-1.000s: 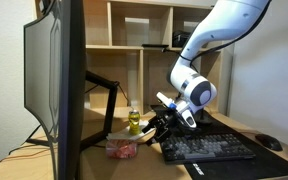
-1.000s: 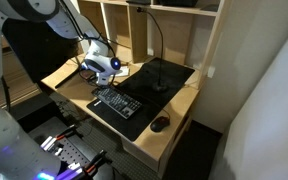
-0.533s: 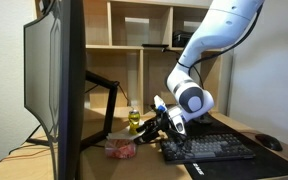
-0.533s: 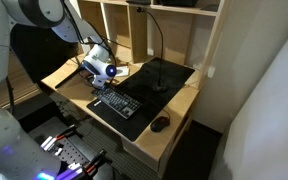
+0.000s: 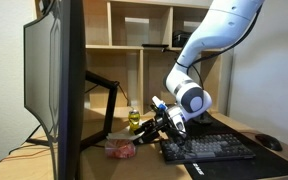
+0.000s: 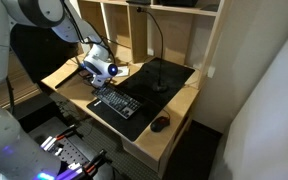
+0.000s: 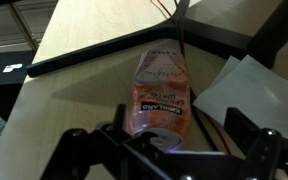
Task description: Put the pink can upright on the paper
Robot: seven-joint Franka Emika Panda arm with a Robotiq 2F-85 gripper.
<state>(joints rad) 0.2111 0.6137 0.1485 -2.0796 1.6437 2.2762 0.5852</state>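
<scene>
The pink can (image 7: 160,88) lies on its side on the wooden desk, its silver top end towards the wrist camera. In an exterior view it (image 5: 121,149) lies low at the front, just below and left of my gripper (image 5: 150,127). In the wrist view my gripper (image 7: 164,142) is open, its two black fingers spread either side of the can's near end, not touching it. The pale paper (image 7: 256,96) lies flat just right of the can. A small yellow-green can (image 5: 133,120) stands upright behind the pink can.
A large monitor (image 5: 59,80) blocks the near left, with its black stand arm (image 5: 104,86) and base (image 7: 114,48) beyond the can. A black keyboard (image 5: 209,148) on a black desk mat (image 6: 136,112) and a mouse (image 6: 160,124) lie to the right. Shelves stand behind.
The arm has come down and slightly left towards the can over the last second. Since half a second ago it has hardly moved. The can has not moved.
</scene>
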